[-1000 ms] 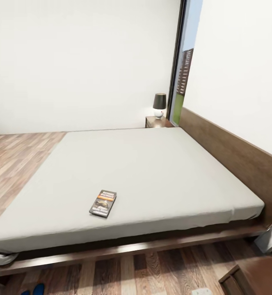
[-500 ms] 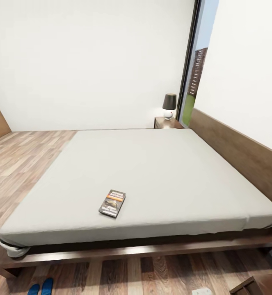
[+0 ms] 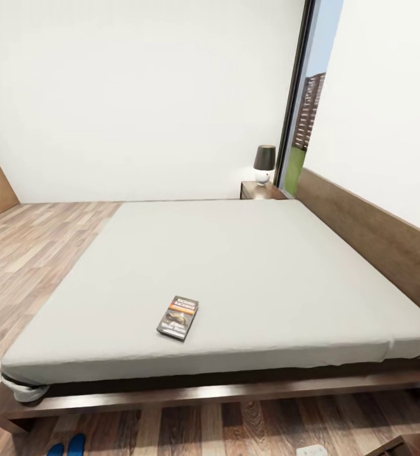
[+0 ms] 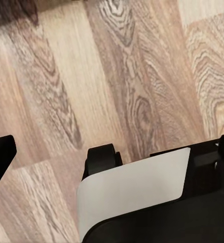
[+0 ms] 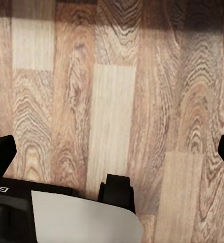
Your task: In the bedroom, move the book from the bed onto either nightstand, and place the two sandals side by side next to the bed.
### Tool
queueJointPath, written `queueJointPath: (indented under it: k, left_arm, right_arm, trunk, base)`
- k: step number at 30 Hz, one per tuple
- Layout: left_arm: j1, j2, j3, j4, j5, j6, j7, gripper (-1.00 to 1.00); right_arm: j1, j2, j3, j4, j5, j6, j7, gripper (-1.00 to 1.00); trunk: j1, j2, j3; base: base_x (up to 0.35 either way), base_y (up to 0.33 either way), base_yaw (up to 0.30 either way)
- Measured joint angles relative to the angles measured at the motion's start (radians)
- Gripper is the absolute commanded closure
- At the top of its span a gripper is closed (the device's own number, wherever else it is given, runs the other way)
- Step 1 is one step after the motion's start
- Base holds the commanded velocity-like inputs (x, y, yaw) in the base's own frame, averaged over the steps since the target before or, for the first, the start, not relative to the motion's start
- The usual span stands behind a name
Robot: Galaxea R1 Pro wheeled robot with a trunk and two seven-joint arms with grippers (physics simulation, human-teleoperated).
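— Head view?
— The book lies flat on the bed near its front edge, long axis running away from the camera, leaning slightly right. Two blue sandals lie side by side on the floor; a nightstand carries a lamp.
— Left wrist?
— Left claw spread wide over planks, robot base below it.
— Right wrist?
— Right claw equally wide, above bare planks.

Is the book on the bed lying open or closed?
Closed. The book lies flat on the grey mattress of the bed near its front edge, cover up, no pages showing.
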Motion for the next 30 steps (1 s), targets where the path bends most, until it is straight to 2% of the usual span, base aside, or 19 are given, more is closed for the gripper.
queueJointPath:
  k: [30]
  left_arm:
    - [-0.001, 0.0, 0.0, -0.004, 0.004, -0.005, -0.009, -1.0]
  right_arm:
    - [0.0, 0.0, 0.0, 0.0, 0.0, 0.0, 0.0, -1.0]
  trunk:
    - [0.0, 0.0, 0.0]
  base:
    - [0.017, 0.003, 0.001]
